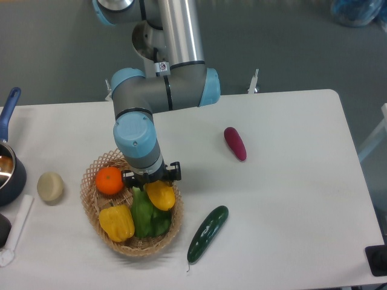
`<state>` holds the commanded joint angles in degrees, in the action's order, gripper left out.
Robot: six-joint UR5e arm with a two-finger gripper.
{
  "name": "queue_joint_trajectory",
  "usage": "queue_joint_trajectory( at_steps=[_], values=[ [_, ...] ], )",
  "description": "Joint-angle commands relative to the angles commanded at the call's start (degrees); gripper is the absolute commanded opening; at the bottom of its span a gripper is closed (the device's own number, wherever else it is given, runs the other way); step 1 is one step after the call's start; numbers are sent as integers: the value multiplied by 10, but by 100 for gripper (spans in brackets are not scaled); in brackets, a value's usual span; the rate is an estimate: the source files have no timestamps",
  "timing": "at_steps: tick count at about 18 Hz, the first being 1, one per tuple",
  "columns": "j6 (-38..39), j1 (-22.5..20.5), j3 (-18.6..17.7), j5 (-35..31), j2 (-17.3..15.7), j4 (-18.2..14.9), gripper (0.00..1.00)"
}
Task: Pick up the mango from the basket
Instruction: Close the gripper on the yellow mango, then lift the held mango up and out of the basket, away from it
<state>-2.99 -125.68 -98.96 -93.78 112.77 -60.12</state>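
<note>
Two fingers (151, 179) directly above mango (161, 196), touching.

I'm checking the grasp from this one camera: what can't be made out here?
- Mango: its top end sits under the gripper, so contact is unclear.
- Basket: its far rim is behind the arm.
- Pot: cut off by the left edge.

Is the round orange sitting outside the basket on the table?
No, the orange sits inside the basket, next to the gripper.
</note>
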Motion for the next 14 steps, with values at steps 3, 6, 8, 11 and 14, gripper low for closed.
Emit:
queue_joint_trajectory(
  at_steps=[3, 6, 8, 11, 14],
  values=[
    [-1, 1, 0, 0, -4, -2, 55],
    [-4, 1, 0, 1, -7, -3, 52],
    [-5, 1, 0, 2, -13, -4, 52],
    [-7, 1, 3, 2, -20, -5, 46],
    [-20, 0, 12, 2, -37, -17, 46]
  ],
)
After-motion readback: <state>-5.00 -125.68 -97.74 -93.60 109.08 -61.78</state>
